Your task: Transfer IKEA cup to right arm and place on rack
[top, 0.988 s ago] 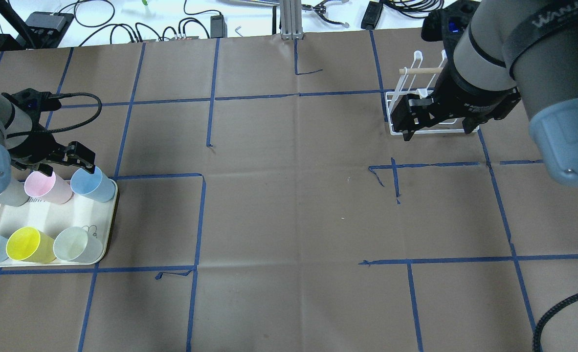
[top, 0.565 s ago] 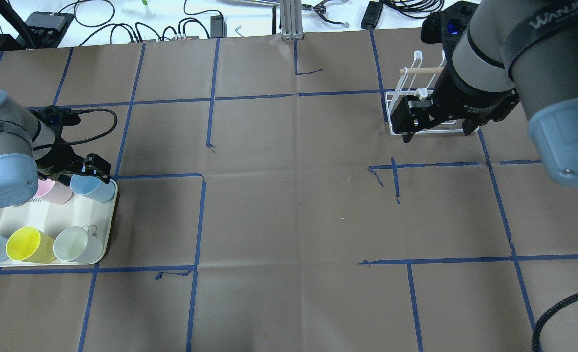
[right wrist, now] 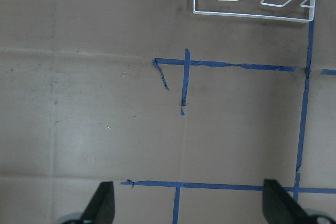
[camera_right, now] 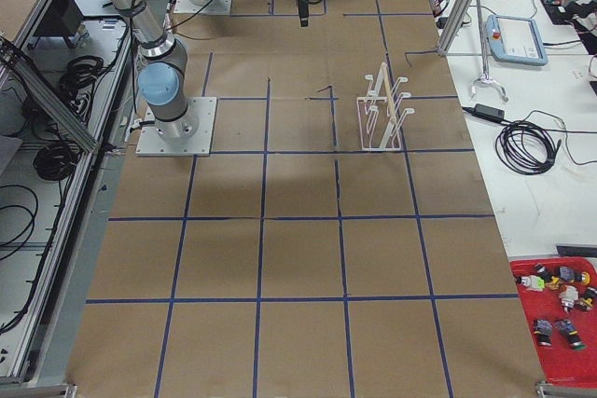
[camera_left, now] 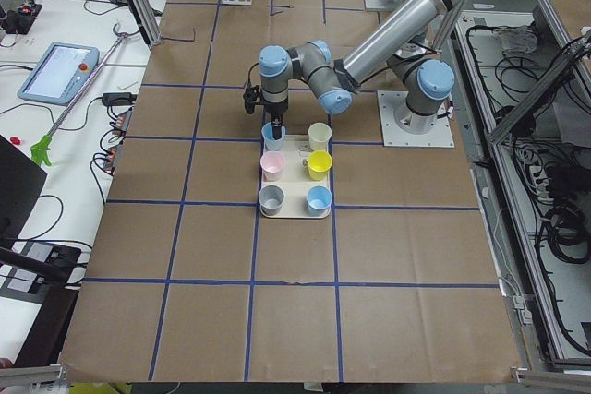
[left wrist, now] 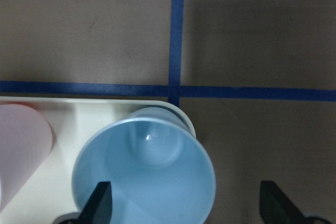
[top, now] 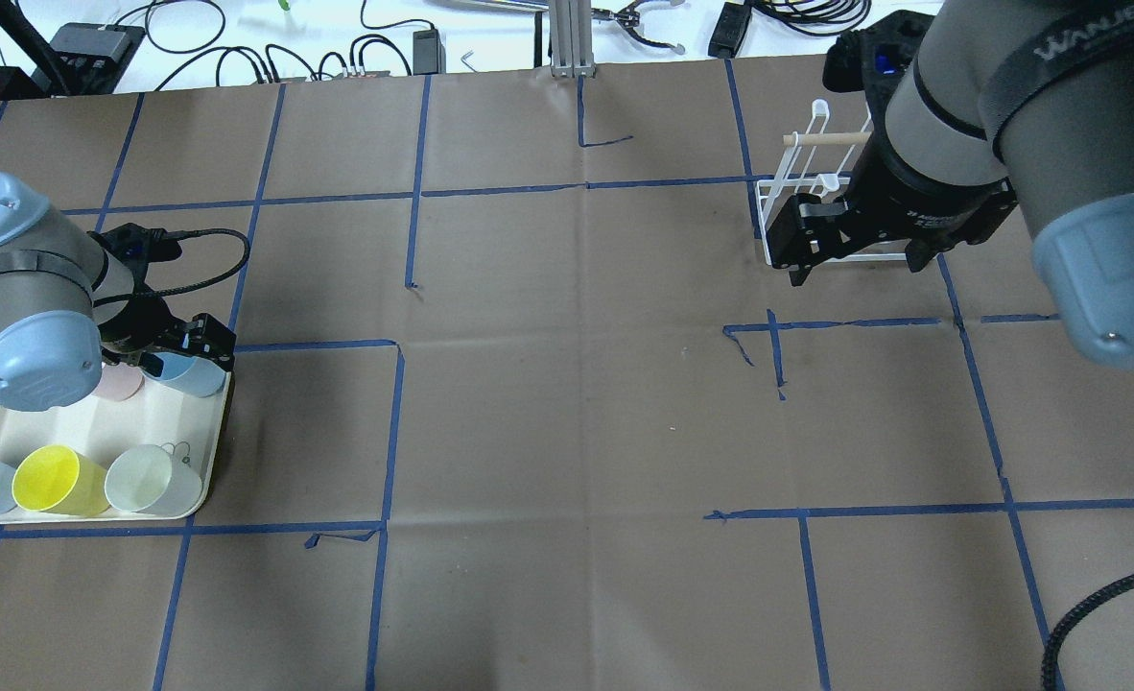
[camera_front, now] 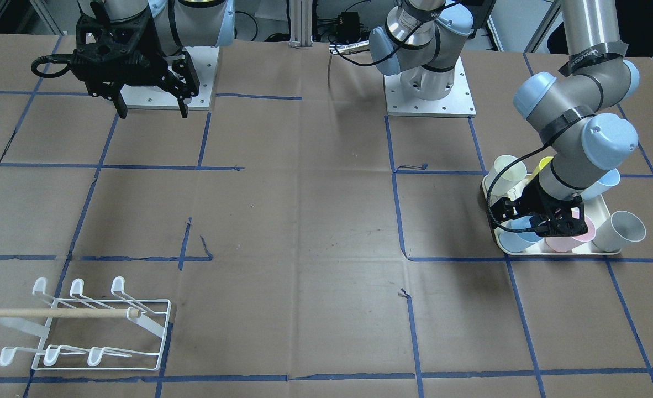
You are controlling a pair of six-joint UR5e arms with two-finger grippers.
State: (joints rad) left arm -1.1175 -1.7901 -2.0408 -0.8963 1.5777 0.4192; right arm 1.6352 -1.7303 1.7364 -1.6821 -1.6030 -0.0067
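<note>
1. One blue cup (left wrist: 144, 177), upright in the corner of the cream tray (left wrist: 105, 101), just beside a pink cup (left wrist: 21, 145). You had not yet lifted it.
2. One left gripper (left wrist: 186, 205), jaws wide, nothing held. One finger (left wrist: 100, 203) sat over the cup's mouth and the other well outside its wall. Risk: closing from there would likely have pinched a single thin wall, so the cup could have tilted or slipped out on the lift.
3. Neighbour risk: that inner finger stood on the pink cup's side. A descent drifting that way might have knocked the pink cup or shoved the tray.
4. One right gripper (right wrist: 189, 203), jaws wide, empty, hovering above the table (right wrist: 105, 103) near the rack (camera_front: 78, 313). Risk: a rim-pinched cup would have left you little free wall for the hand-over, and a poor regrasp might have dropped it.
5. Six pegs (camera_front: 39, 284), narrow and upturned. A cup arriving tilted would probably have missed its peg.
</note>
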